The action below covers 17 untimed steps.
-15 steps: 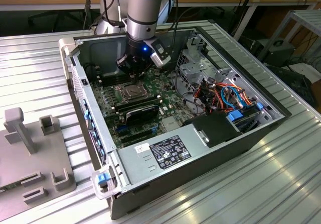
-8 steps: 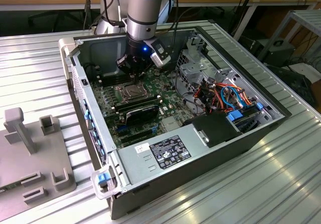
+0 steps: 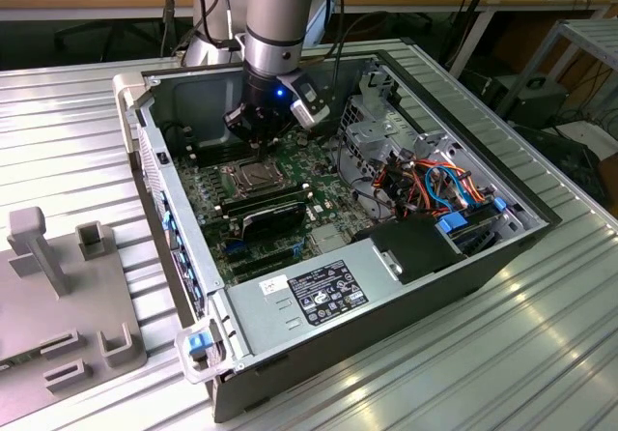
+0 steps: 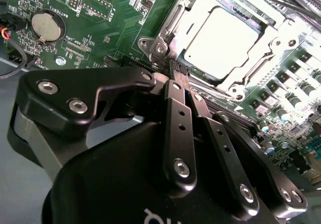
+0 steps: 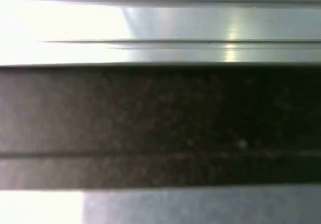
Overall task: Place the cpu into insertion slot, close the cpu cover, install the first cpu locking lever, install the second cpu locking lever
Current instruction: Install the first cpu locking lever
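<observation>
Your gripper (image 4: pixel 176 78) hangs just beside the corner hinge (image 4: pixel 155 47). Its black fingers are pressed together with nothing visibly between them, likely to make one narrow tip for nudging a thin wire lever. The cpu (image 4: pixel 224 37), a dull silver square, sits in the slot. The cover (image 4: pixel 258 58), a thin bright metal frame, lies flat around it.
</observation>
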Available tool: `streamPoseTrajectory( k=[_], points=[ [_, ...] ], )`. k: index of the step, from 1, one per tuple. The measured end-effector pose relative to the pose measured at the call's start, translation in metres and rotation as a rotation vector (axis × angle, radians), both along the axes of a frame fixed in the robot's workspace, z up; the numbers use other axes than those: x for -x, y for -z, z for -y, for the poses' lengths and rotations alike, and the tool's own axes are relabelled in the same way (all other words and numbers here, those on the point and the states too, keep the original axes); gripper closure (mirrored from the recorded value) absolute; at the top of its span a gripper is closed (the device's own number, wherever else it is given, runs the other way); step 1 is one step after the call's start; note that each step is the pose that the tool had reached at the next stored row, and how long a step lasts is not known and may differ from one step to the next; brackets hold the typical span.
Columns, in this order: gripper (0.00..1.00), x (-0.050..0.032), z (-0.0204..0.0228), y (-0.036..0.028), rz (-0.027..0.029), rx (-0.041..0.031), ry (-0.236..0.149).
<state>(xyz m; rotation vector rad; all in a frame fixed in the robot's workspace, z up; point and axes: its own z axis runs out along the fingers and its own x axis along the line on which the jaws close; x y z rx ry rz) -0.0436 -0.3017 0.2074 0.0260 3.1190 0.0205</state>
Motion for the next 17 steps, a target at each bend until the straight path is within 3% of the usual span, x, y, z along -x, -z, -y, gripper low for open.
streamPoseTrajectory(
  k=[4, 7, 17],
  points=[
    [0.89, 0.0, 0.0003, 0.001, -0.0001, 0.0002, 0.0],
    [0.89, -0.0007, 0.0003, 0.0063, -0.0002, 0.0006, 0.0],
    [0.89, -0.0007, -0.0002, 0.0069, -0.0006, 0.0016, 0.0]
  ],
)
